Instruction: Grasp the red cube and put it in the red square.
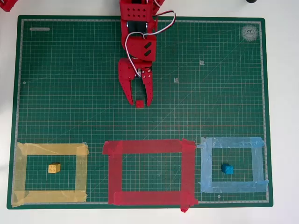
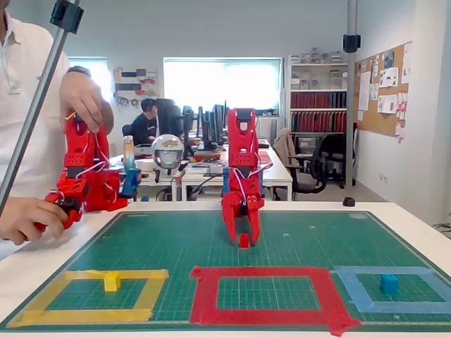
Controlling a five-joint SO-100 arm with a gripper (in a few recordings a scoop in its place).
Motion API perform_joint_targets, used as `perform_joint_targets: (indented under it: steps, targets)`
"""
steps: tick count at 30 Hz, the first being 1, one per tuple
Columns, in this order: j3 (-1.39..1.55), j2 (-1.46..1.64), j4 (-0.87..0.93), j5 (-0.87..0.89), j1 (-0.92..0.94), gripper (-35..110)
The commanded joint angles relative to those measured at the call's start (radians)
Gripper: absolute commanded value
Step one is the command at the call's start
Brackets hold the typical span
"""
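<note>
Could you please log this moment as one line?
end effector: open, around red cube | red square: empty | cube on mat

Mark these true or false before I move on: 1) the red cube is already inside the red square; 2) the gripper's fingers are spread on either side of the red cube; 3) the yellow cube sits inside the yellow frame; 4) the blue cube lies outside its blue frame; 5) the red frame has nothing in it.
1) False. The red cube is on the mat above the red square in the overhead view, between the gripper tips.
2) True. The jaws stand open with the cube between them.
3) True. The yellow cube is inside the yellow frame.
4) False. The blue cube is inside the blue frame.
5) True. Only green mat shows there.
</note>
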Motion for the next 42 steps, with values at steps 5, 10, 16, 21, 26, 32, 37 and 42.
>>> perform_joint_targets:
  steps: [5, 10, 16, 21, 26, 32, 37, 42]
  targets:
    - [-0.034, 0.008, -0.034, 0.0, 0.014, 19]
    - [-0.037, 0.006, -0.034, -0.002, 0.009, 10]
    - [-0.04, 0.006, -0.034, -0.005, 0.003, -1]
    - [-0.046, 0.006, -0.034, -0.005, -0.006, -1]
    - [-0.066, 0.006, -0.034, 0.003, -0.014, -1]
    - [-0.164, 0.052, 0.08, 0.029, -0.041, -1]
    - [-0.321, 0.075, 0.268, 0.048, -0.077, -1]
    - [-0.482, 0.035, 0.365, 0.048, -0.112, -1]
